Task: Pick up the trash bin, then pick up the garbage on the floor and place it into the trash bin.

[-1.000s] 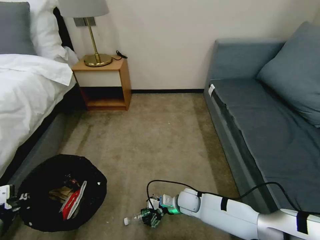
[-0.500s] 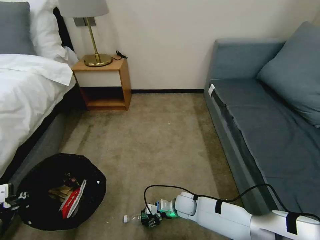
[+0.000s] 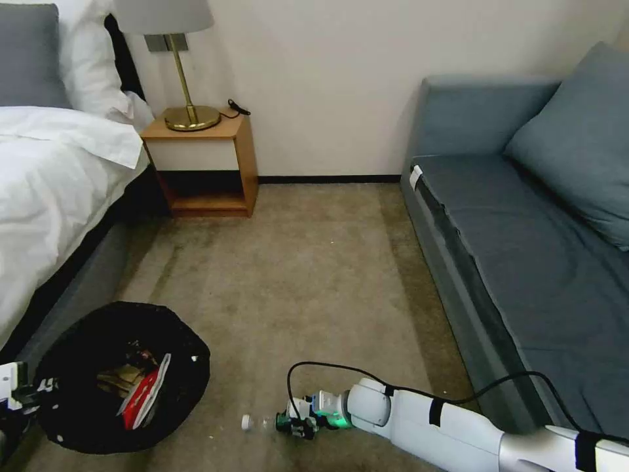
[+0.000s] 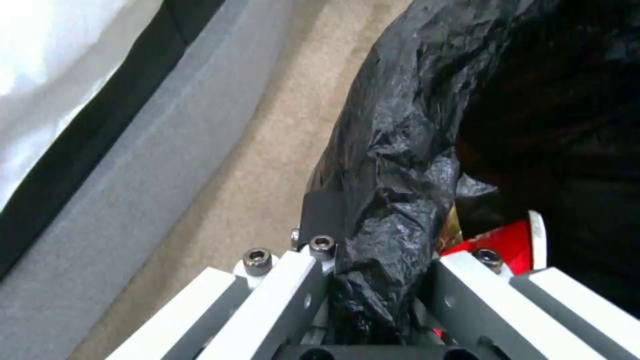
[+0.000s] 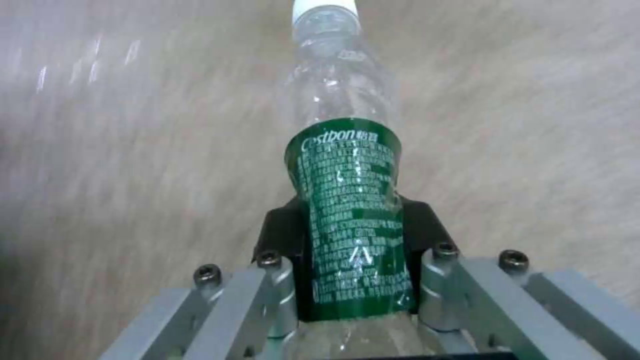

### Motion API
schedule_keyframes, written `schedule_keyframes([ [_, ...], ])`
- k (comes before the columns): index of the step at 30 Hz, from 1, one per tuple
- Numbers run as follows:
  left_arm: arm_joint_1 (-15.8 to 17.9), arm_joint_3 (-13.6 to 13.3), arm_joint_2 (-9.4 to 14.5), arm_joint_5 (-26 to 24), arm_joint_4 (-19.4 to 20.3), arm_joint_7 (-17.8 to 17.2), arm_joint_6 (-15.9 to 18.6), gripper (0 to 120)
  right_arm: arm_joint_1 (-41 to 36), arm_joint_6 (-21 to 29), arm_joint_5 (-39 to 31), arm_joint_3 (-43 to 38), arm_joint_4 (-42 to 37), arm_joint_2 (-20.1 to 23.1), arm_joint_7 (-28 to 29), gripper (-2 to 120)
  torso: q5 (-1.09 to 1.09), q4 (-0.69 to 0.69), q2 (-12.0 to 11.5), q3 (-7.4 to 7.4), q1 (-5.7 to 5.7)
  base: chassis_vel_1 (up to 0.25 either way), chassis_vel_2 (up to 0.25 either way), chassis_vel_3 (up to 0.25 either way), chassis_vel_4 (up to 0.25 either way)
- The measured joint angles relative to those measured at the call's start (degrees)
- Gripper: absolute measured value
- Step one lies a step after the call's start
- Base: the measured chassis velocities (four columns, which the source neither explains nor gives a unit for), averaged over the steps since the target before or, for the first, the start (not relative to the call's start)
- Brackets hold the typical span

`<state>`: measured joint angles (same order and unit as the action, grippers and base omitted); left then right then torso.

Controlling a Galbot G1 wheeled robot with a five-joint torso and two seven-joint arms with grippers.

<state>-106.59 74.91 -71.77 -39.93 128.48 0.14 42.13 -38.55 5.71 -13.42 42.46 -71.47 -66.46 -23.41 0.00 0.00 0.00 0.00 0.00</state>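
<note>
1. One bottle (image 5: 347, 210) sits between the fingers of my right gripper (image 3: 296, 425), low over the carpet (image 3: 295, 275). The jaws are pinched on its green-labelled middle, one black pad (image 5: 277, 235) on each side.
2. Bottle axis: long axis runs straight out from the gripper along the line of the arm. The white cap (image 5: 325, 7) is the far end, pointing away from the wrist and toward the trash bin (image 3: 78, 328) in the head view. The base end lies back between the fingers, toward the palm.
3. Bottle appearance: clear, thin plastic, with a tapered neck. The green label carries white print and wraps the body.
4. My left gripper (image 4: 373, 280) is at the bin's near rim, closed on the crinkly black plastic bag (image 4: 393, 165), which is bunched between the two fingers.
5. Bin contents, seen past the left gripper: a red-and-white packet (image 3: 143, 393) and a brown piece (image 3: 114, 380) lie inside.
6. Relative spacing: the bottle cap is well apart from the bin, with bare carpet between them.
</note>
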Motion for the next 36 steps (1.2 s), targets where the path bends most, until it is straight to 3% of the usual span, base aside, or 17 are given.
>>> schedule_keyframes([
  [7, 0.4, -0.4, 0.1, -0.2, 0.3, -0.2, 0.0, 3, -3.8, 2.7, -7.7, -9.3, -8.5, 1.7, 3.2, 24, 0.00, 0.00, 0.0, 0.00, 0.00, 0.000, 0.000, 0.000, 0.000],
  [9, 0.7, -1.2, 0.1, -0.1, 0.4, -0.2, 0.0, 3, -5.8, 6.3, -13.4, -12.9, -15.2, 2.3, 6.9, 24, 0.00, -0.01, 0.0, 0.00, 0.00, 0.000, 0.000, 0.000, 0.000],
  [14, 1.8, -2.1, 0.1, 0.0, 0.4, -0.4, 0.0, 3, -7.7, 9.4, -20.5, -18.3, -25.0, 2.4, 13.0, 24, 0.01, 0.00, 0.0, 0.00, 0.00, 0.000, 0.000, 0.000, 0.000],
  [22, 2.9, -4.0, 0.4, 1.1, 0.4, -0.6, 0.0, 3, -5.9, 10.5, -26.9, -19.5, -36.4, -0.1, 21.2, 24, 0.00, -0.01, 0.0, 0.00, 0.00, 0.000, 0.000, 0.000, 0.000],
  [30, 3.5, -6.0, 0.0, 2.5, 0.2, -0.6, 0.0, 3, 0.6, 5.9, -35.1, -13.1, -38.1, -5.5, 22.9, 24, -0.01, 0.00, 0.0, 0.00, 0.00, 0.000, 0.000, 0.000, 0.000],
  [36, 3.7, -6.4, -0.2, 2.6, 0.7, -0.7, 0.0, 3, 4.4, 2.8, -31.9, -5.0, -31.5, -10.5, 22.4, 24, -0.02, 0.02, 0.0, 0.01, 0.00, 0.000, 0.000, 0.000, 0.000],
])
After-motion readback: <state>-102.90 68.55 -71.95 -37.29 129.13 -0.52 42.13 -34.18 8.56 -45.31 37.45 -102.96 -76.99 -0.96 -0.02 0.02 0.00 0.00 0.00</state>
